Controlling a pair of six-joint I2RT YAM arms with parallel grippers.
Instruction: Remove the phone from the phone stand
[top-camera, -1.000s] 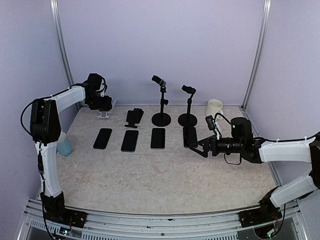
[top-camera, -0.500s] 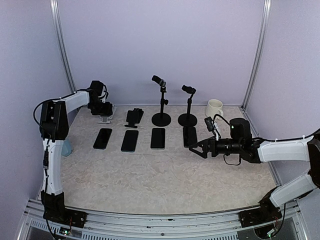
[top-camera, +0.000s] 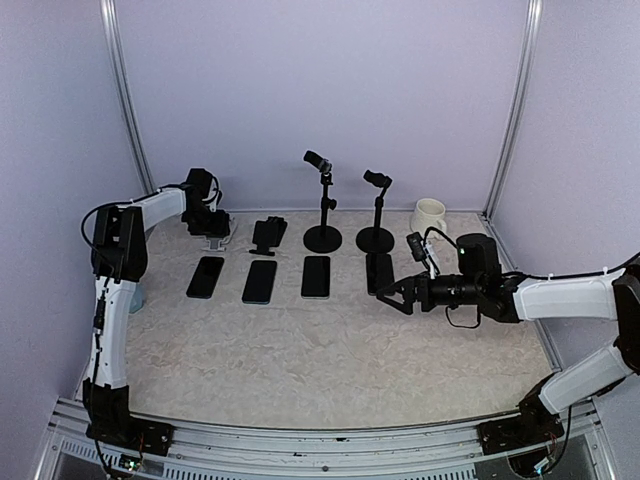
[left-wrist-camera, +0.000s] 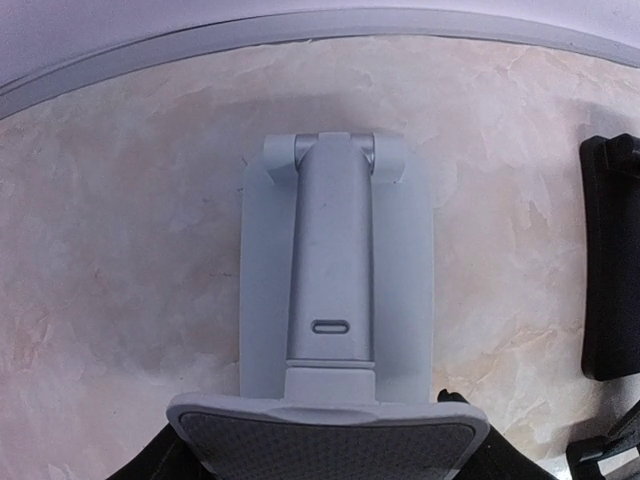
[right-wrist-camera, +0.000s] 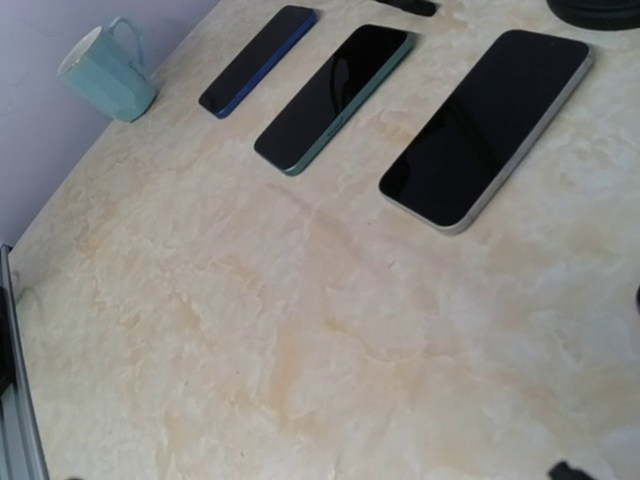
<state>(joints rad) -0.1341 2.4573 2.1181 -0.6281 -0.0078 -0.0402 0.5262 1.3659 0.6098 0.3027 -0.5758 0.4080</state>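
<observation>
The silver phone stand (left-wrist-camera: 337, 270) stands at the back left of the table (top-camera: 330, 360), and its padded cradle plate (left-wrist-camera: 328, 440) carries nothing. My left gripper (top-camera: 212, 228) is shut on that plate, with black fingers (left-wrist-camera: 500, 462) at both of its ends. Several dark phones lie flat in a row: blue (right-wrist-camera: 258, 60), green (right-wrist-camera: 333, 95), silver-edged (right-wrist-camera: 487, 127) and a black one (top-camera: 379, 272). My right gripper (top-camera: 393, 292) hovers open just in front of the black phone, holding nothing.
A black folding stand (top-camera: 268, 234) sits to the right of the silver one. Two microphone stands (top-camera: 322, 238) (top-camera: 375, 238) and a white mug (top-camera: 428, 215) are at the back. A teal mug (right-wrist-camera: 105, 72) stands at the left edge.
My left arm has swung inward and its gripper has come down and to the right onto the silver stand. The right gripper has crept slightly left. The phones have not moved.
</observation>
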